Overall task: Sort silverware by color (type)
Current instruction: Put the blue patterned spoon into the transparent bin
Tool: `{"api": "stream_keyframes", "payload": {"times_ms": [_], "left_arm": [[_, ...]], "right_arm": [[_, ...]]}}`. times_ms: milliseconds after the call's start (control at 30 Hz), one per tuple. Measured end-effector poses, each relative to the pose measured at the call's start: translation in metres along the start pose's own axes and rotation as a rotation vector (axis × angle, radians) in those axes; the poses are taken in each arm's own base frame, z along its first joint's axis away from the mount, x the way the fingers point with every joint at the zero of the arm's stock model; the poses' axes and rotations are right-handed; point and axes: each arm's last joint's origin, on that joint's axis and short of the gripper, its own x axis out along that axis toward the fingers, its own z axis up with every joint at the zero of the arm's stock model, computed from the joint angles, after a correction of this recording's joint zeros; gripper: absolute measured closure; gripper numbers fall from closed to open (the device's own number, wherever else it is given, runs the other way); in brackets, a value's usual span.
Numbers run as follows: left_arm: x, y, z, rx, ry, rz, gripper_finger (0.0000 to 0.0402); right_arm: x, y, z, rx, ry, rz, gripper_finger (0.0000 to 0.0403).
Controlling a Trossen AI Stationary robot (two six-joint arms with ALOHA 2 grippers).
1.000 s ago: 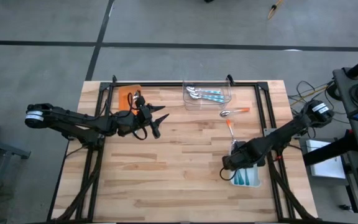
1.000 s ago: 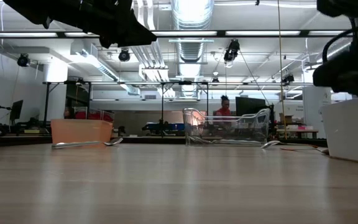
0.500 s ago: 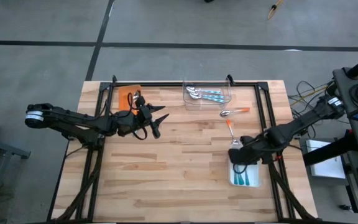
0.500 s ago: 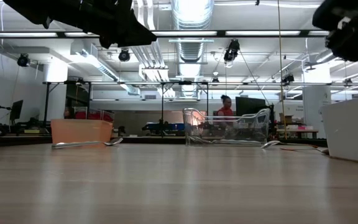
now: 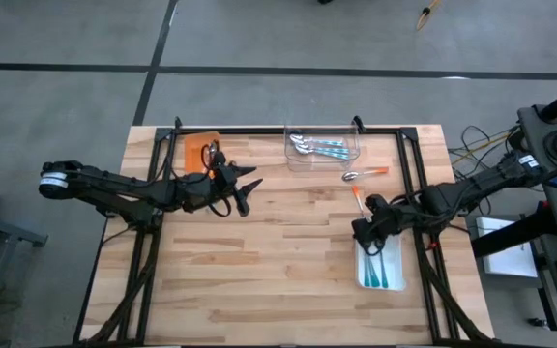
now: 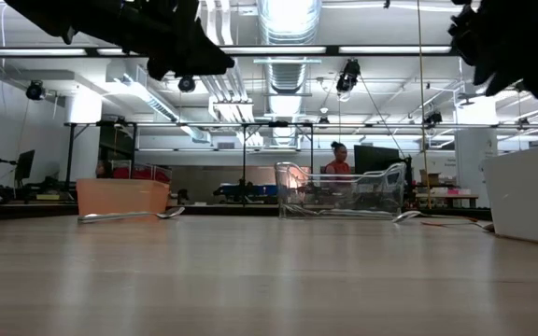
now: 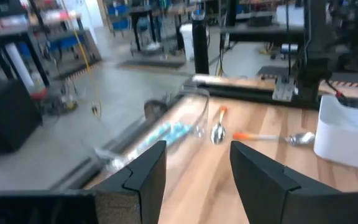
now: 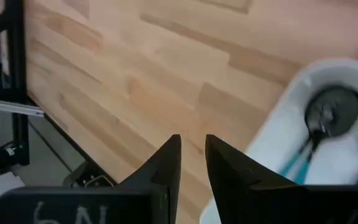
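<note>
The silverware is small spoons. Teal ones lie in the clear tray (image 5: 323,148) at the far edge, and more lie in the white tray (image 5: 383,266) at the near right. Two orange-handled spoons (image 5: 366,174) (image 5: 357,198) rest flat on the wood between those trays. My right gripper (image 5: 364,230) hovers over the white tray's far end. It tips downward, and its fingers (image 8: 166,165) stand a narrow gap apart with nothing between them. My left gripper (image 5: 249,189) waits open and empty in the air, near the orange tray (image 5: 197,149).
In the low view a spoon (image 6: 129,217) lies on the table in front of the orange tray (image 6: 122,196). Another spoon (image 6: 407,217) lies beside the clear tray (image 6: 344,191). Black frame rails (image 5: 259,130) run along the table's sides. Bare wood spans the middle and the near left.
My right gripper has risen off the white tray and drawn toward the table's far edge, turning as it went. It now sits over the tray's far end, and the teal spoon handles in the tray are uncovered.
</note>
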Motion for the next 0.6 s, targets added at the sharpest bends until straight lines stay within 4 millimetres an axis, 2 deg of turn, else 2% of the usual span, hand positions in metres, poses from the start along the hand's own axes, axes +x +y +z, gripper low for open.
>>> {"api": "stream_keyframes", "payload": {"times_ms": [333,600], "left_arm": [[-0.007,-0.005,-0.026,-0.112,0.3,-0.043,0.0242],[-0.02,-0.009,-0.023,-0.15,0.601,-0.033,0.0245]], "right_arm": [[0.0,0.0,0.035,-0.165,-0.07,0.011,0.0337],[-0.002,-0.006,0.061,-0.317,-0.157,-0.034,0.0337]]}}
